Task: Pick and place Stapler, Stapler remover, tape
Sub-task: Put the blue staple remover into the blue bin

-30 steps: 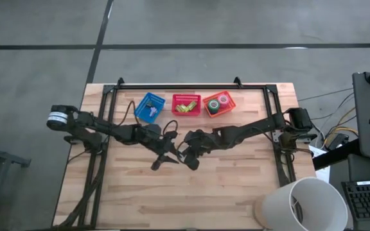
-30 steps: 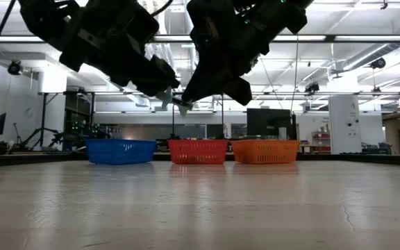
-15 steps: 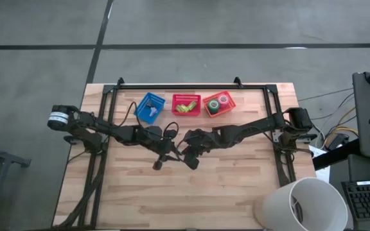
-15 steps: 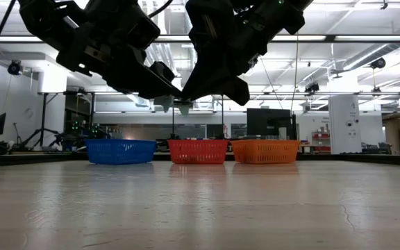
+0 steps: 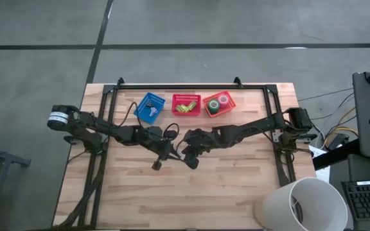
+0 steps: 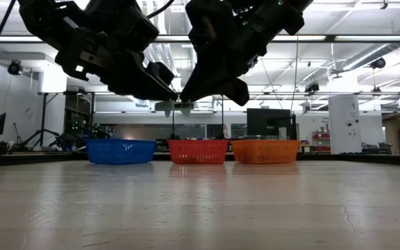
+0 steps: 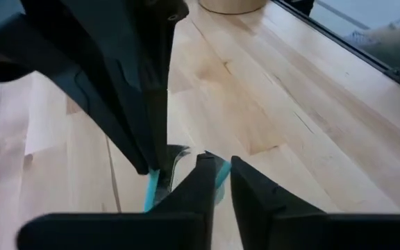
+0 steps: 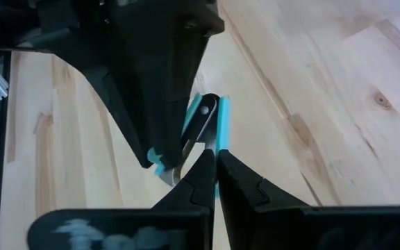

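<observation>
Both arms meet over the table's middle. My left gripper (image 5: pixel 170 153) (image 7: pixel 222 163) and my right gripper (image 5: pixel 184 151) (image 8: pixel 216 153) face each other, each shut on the stapler remover (image 6: pixel 172 105), a small teal-handled piece with a chrome claw, held in the air. At the far edge stand three baskets. The blue one (image 5: pixel 149 107) holds a blue-white item, the red one (image 5: pixel 186 104) yellow-green blocky items, and the orange one (image 5: pixel 219 104) a red-pink and a green tape roll (image 5: pixel 218 104). My left gripper pinches one teal handle (image 7: pixel 221 173) of the stapler remover between its two fingers, coming from the table's left and slanting down. The remover is lifted clear of the table. My right gripper pinches the other teal handle (image 8: pixel 223 128) between its two fingers, coming from the table's right and slanting down. The chrome claw (image 8: pixel 203 118) sticks out beside the handle, clear of the table.
A black frame rail (image 5: pixel 191 86) runs along the far edge behind the baskets, with side rails left and right. A white round bin (image 5: pixel 300 204) stands off the near right corner. Bare wood (image 5: pixel 191 192) lies between the arms and the near edge.
My left gripper has shifted a little toward the right gripper and slightly down, so its fingertips now reach the stapler remover. The remover has stayed in the air at the right gripper's tips, sinking only slightly.
</observation>
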